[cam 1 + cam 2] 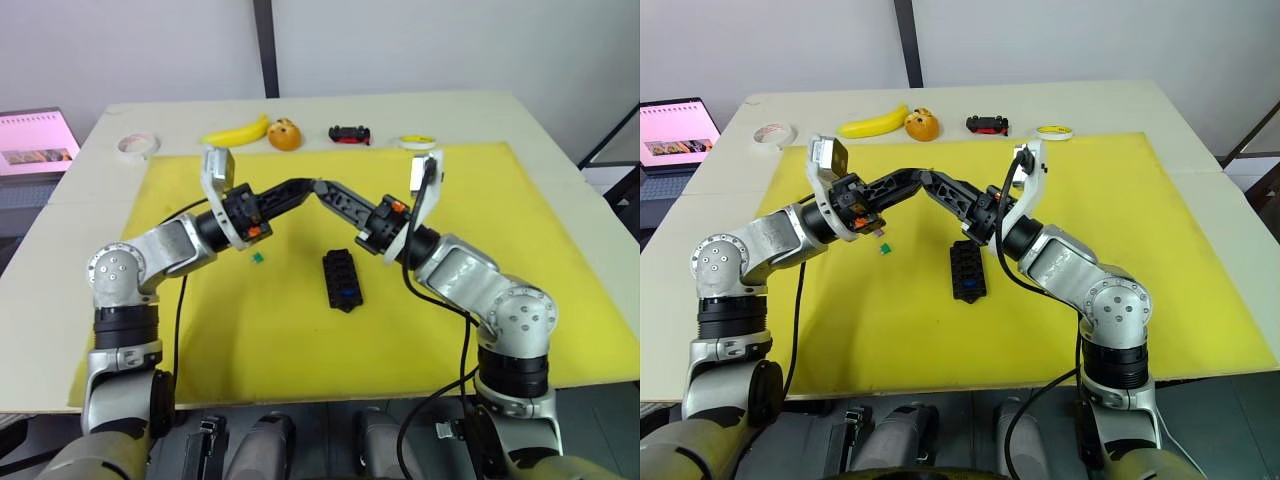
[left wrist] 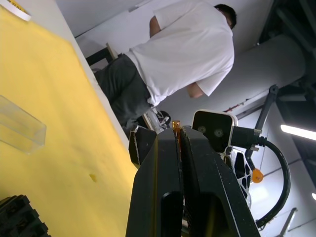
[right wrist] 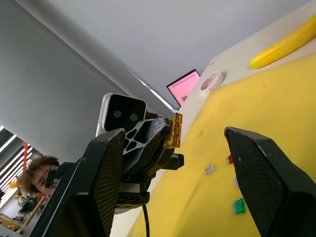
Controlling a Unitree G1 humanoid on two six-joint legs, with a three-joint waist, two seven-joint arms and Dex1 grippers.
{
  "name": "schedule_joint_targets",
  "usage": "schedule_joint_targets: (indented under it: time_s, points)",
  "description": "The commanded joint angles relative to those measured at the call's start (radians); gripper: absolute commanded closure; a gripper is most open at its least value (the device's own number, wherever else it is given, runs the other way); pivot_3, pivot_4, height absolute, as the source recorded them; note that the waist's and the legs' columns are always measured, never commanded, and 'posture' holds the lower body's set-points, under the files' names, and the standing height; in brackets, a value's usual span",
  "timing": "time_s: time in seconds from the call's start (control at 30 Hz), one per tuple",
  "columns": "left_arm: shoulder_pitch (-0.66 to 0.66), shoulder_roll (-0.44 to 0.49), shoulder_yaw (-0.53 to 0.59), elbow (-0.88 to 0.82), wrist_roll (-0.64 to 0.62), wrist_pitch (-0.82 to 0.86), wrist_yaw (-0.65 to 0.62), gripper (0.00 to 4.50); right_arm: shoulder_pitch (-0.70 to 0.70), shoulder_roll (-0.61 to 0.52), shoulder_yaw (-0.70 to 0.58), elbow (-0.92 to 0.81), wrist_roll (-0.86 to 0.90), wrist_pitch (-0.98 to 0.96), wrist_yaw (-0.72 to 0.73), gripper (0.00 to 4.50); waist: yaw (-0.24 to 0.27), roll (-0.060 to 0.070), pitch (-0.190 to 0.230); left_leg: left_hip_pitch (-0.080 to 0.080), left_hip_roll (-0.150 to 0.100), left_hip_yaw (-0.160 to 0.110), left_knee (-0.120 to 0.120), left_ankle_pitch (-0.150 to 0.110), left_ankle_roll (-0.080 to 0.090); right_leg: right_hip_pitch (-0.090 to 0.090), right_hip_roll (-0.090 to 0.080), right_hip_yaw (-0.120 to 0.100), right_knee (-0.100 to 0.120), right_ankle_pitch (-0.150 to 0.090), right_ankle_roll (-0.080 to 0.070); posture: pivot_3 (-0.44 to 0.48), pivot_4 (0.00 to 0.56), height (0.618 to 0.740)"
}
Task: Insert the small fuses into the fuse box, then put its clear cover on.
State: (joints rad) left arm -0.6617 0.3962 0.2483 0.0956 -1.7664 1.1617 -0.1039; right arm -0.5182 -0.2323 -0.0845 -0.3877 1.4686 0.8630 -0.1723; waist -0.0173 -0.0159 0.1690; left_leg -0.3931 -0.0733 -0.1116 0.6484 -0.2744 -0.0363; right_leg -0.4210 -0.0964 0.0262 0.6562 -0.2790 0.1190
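Fuse box (image 1: 343,280) holding blue fuse (image 1: 347,293), green fuse (image 1: 257,258) beside

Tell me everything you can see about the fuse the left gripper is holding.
The fuse is a small, flat, amber-orange chip that looks like translucent plastic. It is pinched between the shut fingers of the left gripper, with only its tip showing past them, held up in the air above the yellow mat. The open right gripper faces it, one finger to each side, not touching it.
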Motion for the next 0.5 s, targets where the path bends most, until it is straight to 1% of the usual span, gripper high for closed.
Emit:
schedule_joint_targets:
  time_s: [0.03,0.37,0.47,0.5]
  points:
    - [-0.002,0.006,0.005,-0.029,-0.031,-0.017,-0.001,4.50,-0.006,0.007,-0.010,-0.011,0.025,-0.024,0.000,1.07,0.000,0.000,0.000,0.000,0.000,0.000,0.000,0.000,0.000,0.000,0.000,0.000,0.000,0.000,0.000,0.000,0.150,0.740]
    - [0.005,0.005,-0.004,-0.036,-0.027,-0.023,-0.008,4.50,-0.007,0.005,-0.002,-0.010,0.027,-0.028,0.001,1.07,0.000,0.000,0.000,0.000,0.000,0.000,0.000,0.000,0.000,0.000,0.000,0.000,0.000,0.000,0.000,0.000,0.150,0.740]
    - [0.012,0.003,-0.005,-0.044,-0.025,-0.026,-0.008,4.50,-0.014,0.005,-0.002,-0.010,0.032,-0.031,0.000,1.90,0.000,0.000,0.000,0.000,0.000,0.000,0.000,0.000,0.000,0.000,0.000,0.000,0.000,0.000,0.000,0.000,0.150,0.740]
    - [0.013,0.002,-0.005,-0.046,-0.026,-0.028,-0.007,4.50,-0.016,0.004,-0.002,-0.010,0.034,-0.030,0.000,2.24,0.000,0.000,0.000,0.000,0.000,0.000,0.000,0.000,0.000,0.000,0.000,0.000,0.000,0.000,0.000,0.000,0.150,0.740]
